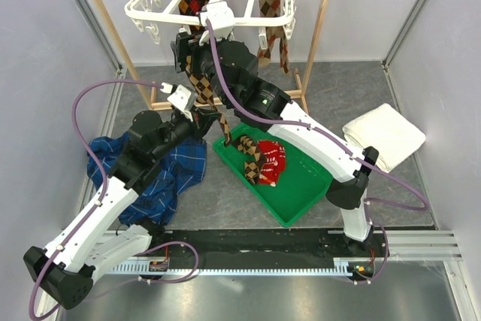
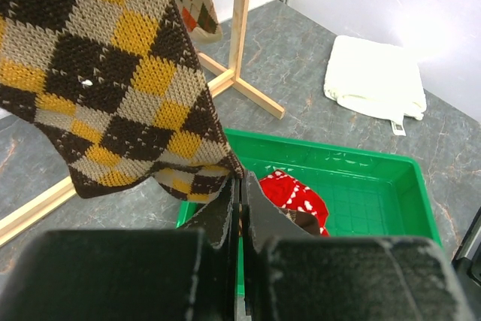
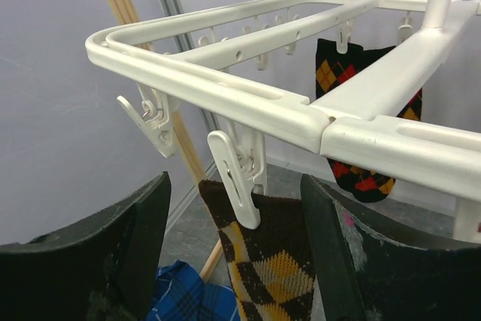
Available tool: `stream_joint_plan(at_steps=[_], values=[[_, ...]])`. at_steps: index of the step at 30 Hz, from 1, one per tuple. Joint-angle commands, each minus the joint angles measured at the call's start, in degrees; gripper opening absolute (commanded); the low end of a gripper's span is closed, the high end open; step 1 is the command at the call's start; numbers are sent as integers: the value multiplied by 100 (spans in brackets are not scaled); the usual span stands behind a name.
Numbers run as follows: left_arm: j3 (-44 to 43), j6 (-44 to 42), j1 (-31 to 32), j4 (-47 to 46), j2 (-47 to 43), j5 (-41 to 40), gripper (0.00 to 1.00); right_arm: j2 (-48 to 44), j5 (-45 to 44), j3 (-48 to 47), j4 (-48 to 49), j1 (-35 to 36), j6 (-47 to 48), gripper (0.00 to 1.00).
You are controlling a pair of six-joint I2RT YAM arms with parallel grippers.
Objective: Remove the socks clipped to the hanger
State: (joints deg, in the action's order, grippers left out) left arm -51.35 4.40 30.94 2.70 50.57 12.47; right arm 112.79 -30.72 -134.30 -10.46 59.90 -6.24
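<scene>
Holding the lower end of the brown sock [image 2: 113, 73] in the left gripper [image 2: 240, 208], closed fully on the knit, at the bottom centre of the left wrist view. Standing wide open with the right gripper [image 3: 234, 186], nothing held, one finger on each side of the white clip [image 3: 237, 174] that bites the top of this same sock under the hanger [image 3: 225, 92], in the lower middle of the right wrist view. Hanging from the wooden rack [image 2: 242, 13] at the top centre of the overhead view, with three socks clipped on as far as can be told: the brown one in the middle, a black, red and yellow sock [image 3: 353, 73] behind, a tan sock [image 1: 269, 5] toward the upper right. Lying in the green tray [image 1: 304, 182] at the lower centre: a red sock [image 1: 272, 159] and one more argyle sock [image 1: 252, 157]. Probably next to squeeze the clip open. Risky to close on the knit or on the frame bar instead of the clip: no release then, and a pull from below would stretch the sock or tilt and swing the whole hanger. Risky also to pull too early: could drag the hanger off the rack. Possible as well to miss the tray and land on the blue cloth [image 1: 176, 174] at the lower left.
</scene>
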Motion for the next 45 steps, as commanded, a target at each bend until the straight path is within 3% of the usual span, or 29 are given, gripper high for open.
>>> stream_joint_plan(at_steps=[1, 5, 9, 11, 15, 20, 26, 29, 31, 32, 42, 43, 45], values=[[-6, -98, 0, -244, -47, 159, 2, 76, 557, -246, 325, -127, -62, 77], [-6, -80, 0, -244, -47, 247, 2, 85, 944, -185, 501, -206, 17, 74], [-6, -80, -9, -252, -56, 256, 2, 67, 1287, -35, 756, -294, 62, 64], [2, -89, -9, -252, -64, 273, 2, 94, 1567, -52, 791, -382, -17, 64], [55, -168, -9, -252, -108, 317, 2, 50, 1727, 9, 756, -488, -97, 77], [38, -186, 0, -252, -152, 695, 2, -12, 1719, 79, 703, -602, -228, 77], [-6, -203, -9, -252, -47, 713, 2, -29, 1754, 141, 686, -629, -237, 45], [2, -212, 0, -244, -29, 669, 2, -56, 1692, 159, 721, -646, -272, 37], [11, -221, -9, -244, -20, 582, 2, -47, 1649, 150, 765, -681, -325, 19], [11, -229, -9, -252, -12, 581, 2, -47, 1631, 141, 765, -699, -351, 0], [-6, -142, -9, -244, 129, 634, 2, -134, 1648, 246, 721, -716, -510, 1], [-15, -124, -9, -244, 138, 669, 2, -161, 1648, 281, 721, -716, -536, 19], [-24, -107, -9, -252, 112, 687, 2, -292, 1683, 413, 721, -716, -589, 36]])
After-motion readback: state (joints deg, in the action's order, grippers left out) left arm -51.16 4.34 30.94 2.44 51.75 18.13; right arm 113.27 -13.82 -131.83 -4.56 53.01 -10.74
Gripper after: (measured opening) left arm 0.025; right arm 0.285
